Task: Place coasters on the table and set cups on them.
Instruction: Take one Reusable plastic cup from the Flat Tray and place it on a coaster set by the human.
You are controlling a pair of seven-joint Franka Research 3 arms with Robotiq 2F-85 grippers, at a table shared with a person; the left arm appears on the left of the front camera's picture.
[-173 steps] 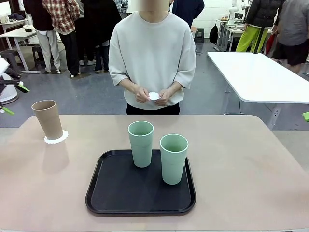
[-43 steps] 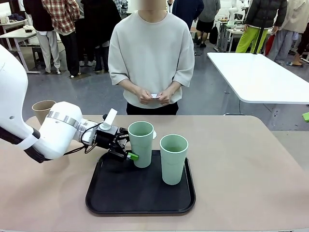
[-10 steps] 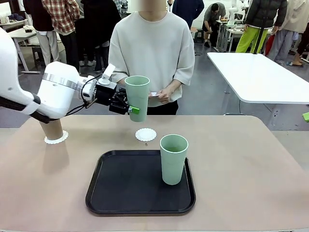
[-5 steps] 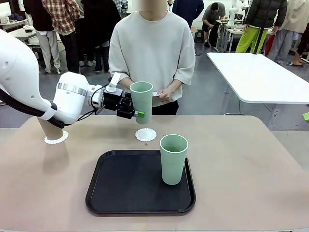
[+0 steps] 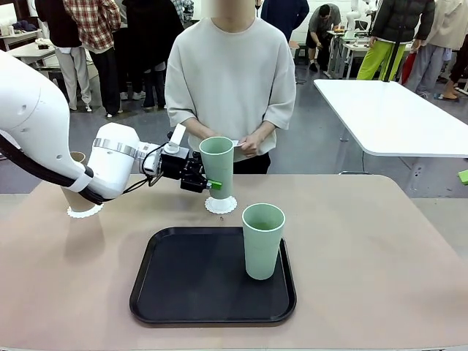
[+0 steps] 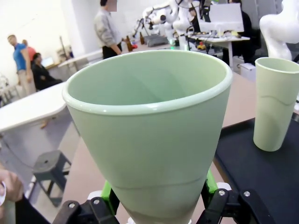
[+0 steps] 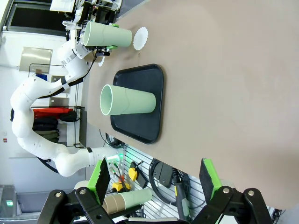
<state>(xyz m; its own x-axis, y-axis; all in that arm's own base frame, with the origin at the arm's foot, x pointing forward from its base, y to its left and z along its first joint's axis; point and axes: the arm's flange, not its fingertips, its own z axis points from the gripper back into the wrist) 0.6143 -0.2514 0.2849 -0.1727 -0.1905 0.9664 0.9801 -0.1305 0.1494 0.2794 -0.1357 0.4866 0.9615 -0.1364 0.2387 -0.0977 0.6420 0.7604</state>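
Pale green cup [image 5: 217, 164] was upright at the far middle of the table [image 5: 365, 248], directly over a scalloped white coaster [image 5: 221, 205] that lay flat on the beige top. The cup's base was at the coaster's level in the front view, but whether it touched could not be told. The left gripper [image 5: 210, 183] was clamped on the cup's lower part, reaching in sideways from the left. In the left wrist view the green pads [image 6: 106, 195] pressed the cup wall on both sides, just below a faint ring line. A second pale green cup [image 5: 262, 238] stood upright on the right half of the black tray [image 5: 183, 285], nearer the robot, apart from the held cup. The tan cup [image 5: 79, 201] stood on a second coaster [image 5: 91, 212] at the far left of the table, partly hidden behind the left arm. The right gripper [image 7: 155, 172] had its jaws spread wide with nothing between them, and hung off the table's right side, well apart from the cups and looking across the tabletop from beyond its edge. A person [image 5: 230, 80] stood at the far edge just behind the held cup, hands [image 5: 252, 144] together at the waist around something small and white, too small to identify. A white table [image 5: 395, 117] stood beyond on the right.
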